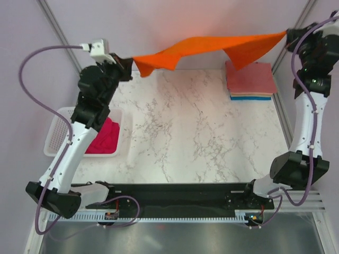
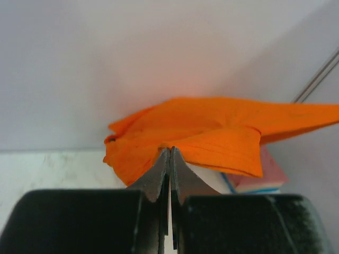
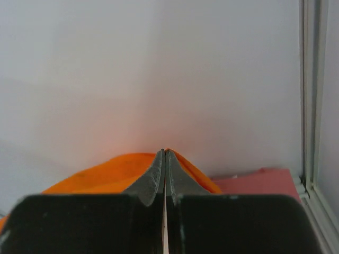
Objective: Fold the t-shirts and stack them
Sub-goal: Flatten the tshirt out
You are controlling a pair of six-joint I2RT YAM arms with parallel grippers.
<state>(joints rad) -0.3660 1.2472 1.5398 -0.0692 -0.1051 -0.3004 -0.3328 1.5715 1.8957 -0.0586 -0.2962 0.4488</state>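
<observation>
Top external view, entries in order.

1. Orange shirt (image 1: 206, 50): hangs in the air over the far edge of the bench (image 1: 196, 132), stretched between both hands and clear of the surface. Its left end is bunched. A flap droops near the right end and, in this view, overlaps the far corner of the folded stack.
2. Left hand (image 1: 130, 64): raised at far left, clenched on the bunched left end of the orange shirt. In the left wrist view the jaws are pressed together, with orange cloth spreading out from their tips.
3. Right hand (image 1: 286, 33): raised at far right, clenched on the shirt's right tip. In the right wrist view the jaws are closed, with orange cloth on either side of them.
4. Folded stack (image 1: 250, 79): lies flat at the bench's far right corner, below the shirt's right end. Salmon-pink is on top, with a thin peach edge and a blue edge showing along the near side.
5. Magenta shirt (image 1: 104, 136): crumpled, in the right part of the basket.
6. Basket (image 1: 57, 132): white and perforated, at the bench's left edge, partly hidden by the left arm.
</observation>
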